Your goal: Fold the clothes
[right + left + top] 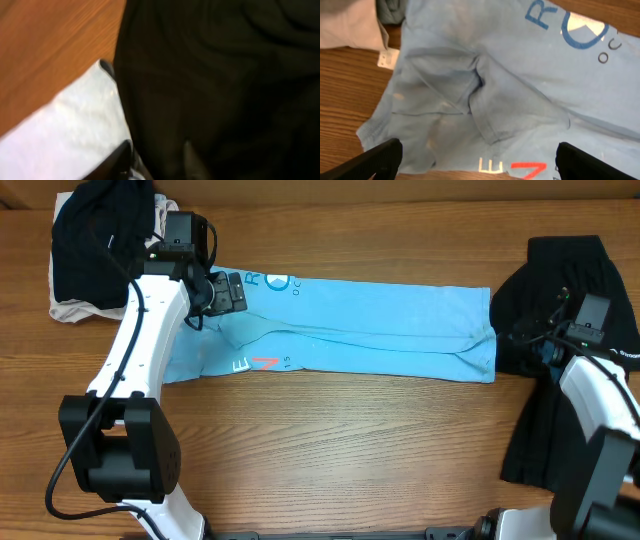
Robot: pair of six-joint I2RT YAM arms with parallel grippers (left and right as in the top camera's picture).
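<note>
Closest to the robot, the brown table [350, 460] is bare wood. In the middle of it lies the blue shirt [380, 330], folded into a long strip from left to right. The left gripper [232, 292] hangs just above the left end of the shirt, and its two fingers [377, 160] are spread wide with nothing between them. Under it there is a lumpy fold [470, 92] in the cloth. If the fingers pinch only that lump, the shirt could fold crooked.

The right gripper [548, 345] is moving above the black cloth [570, 275] beside the shirt's right end. Its jaws are partly open. I cannot tell if they are still closing. It might grab black cloth along with the shirt.

Far back on the left are a black pile [95, 230] and a pale cloth [70, 310].
</note>
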